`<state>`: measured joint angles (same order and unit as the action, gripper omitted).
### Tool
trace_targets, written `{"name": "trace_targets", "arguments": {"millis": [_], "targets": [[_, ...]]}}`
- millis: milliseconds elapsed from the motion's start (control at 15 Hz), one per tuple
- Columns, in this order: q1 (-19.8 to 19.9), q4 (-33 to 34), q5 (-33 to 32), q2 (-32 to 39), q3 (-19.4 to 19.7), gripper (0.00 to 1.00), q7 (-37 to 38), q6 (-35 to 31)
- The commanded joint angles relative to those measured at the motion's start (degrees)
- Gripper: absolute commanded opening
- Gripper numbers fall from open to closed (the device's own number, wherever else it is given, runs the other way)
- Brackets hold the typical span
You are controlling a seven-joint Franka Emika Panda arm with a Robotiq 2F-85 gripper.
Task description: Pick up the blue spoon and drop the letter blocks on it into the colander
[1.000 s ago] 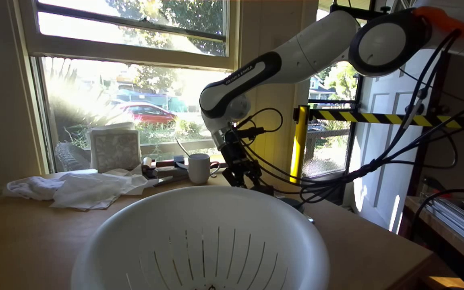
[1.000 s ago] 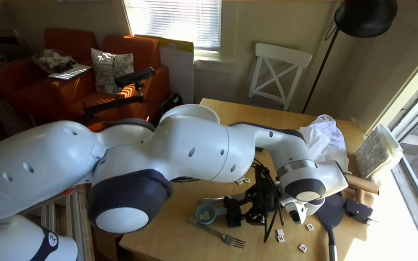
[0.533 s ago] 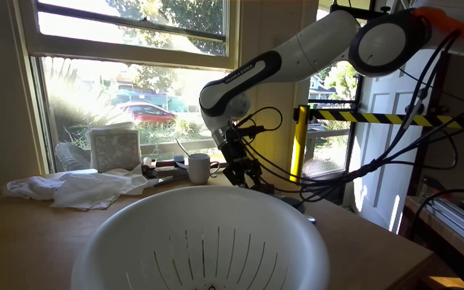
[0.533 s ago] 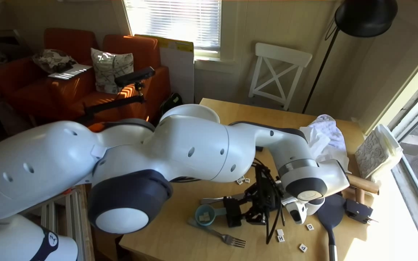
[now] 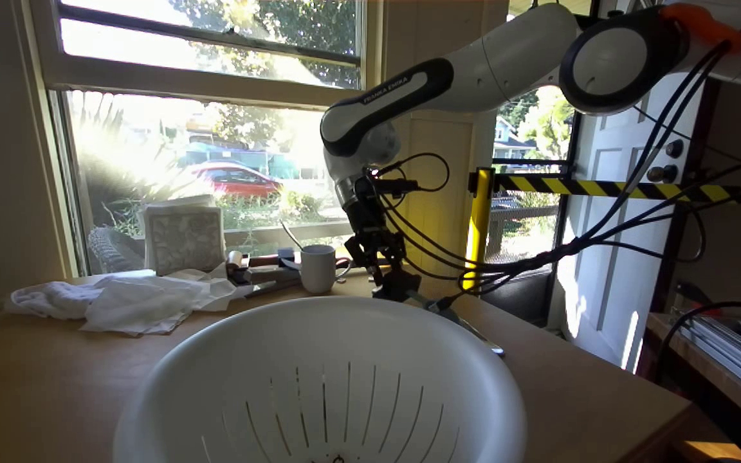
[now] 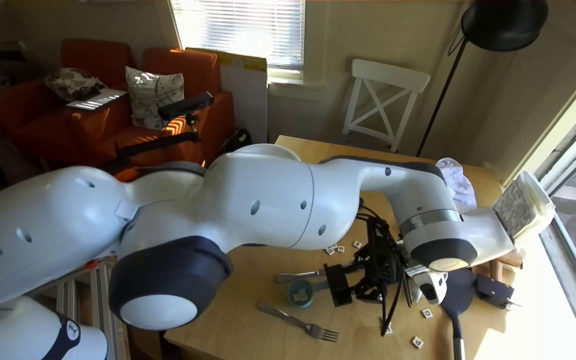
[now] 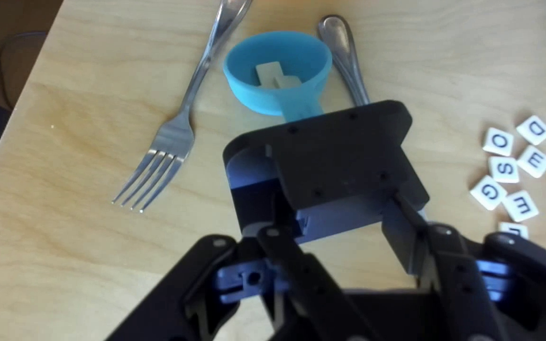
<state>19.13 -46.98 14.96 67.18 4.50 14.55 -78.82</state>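
The blue spoon (image 7: 273, 102) appears in the wrist view with its bowl level and pale letter blocks (image 7: 269, 74) lying inside. Its handle runs into the black blocky tips of my gripper (image 7: 320, 156), which is shut on it. In an exterior view the spoon (image 6: 321, 286) hangs beside the gripper (image 6: 339, 285), lifted off the table. The big white colander (image 5: 351, 321) fills the front of an exterior view, with the gripper (image 5: 396, 283) behind its far rim. The arm mostly hides the colander (image 6: 274, 150) in the opposite exterior view.
A fork (image 7: 173, 135) and another metal handle (image 7: 341, 40) lie below the spoon. Several loose letter tiles (image 7: 504, 169) are scattered nearby. A mug (image 5: 318, 269), a dark spatula (image 6: 459, 295) and a crumpled cloth (image 5: 152, 299) are on the table too.
The gripper has risen and carried the spoon with it, up from the fork's handle and slightly right in an exterior view. The blocks are still in its bowl.
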Motion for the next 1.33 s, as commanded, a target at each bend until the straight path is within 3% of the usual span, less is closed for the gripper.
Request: {"name": "trace_targets", "arguments": {"millis": [0, 533, 1267], "targets": [[1.1, 0.4, 1.8, -1.8, -0.9, 0.27, -0.2, -0.8], [0.9, 0.6, 1.4, -1.8, -0.8, 0.27, -0.2, -1.7], [0.3, 6.9, -0.1, 7.8, -0.2, 0.27, 2.6, 7.6]]}}
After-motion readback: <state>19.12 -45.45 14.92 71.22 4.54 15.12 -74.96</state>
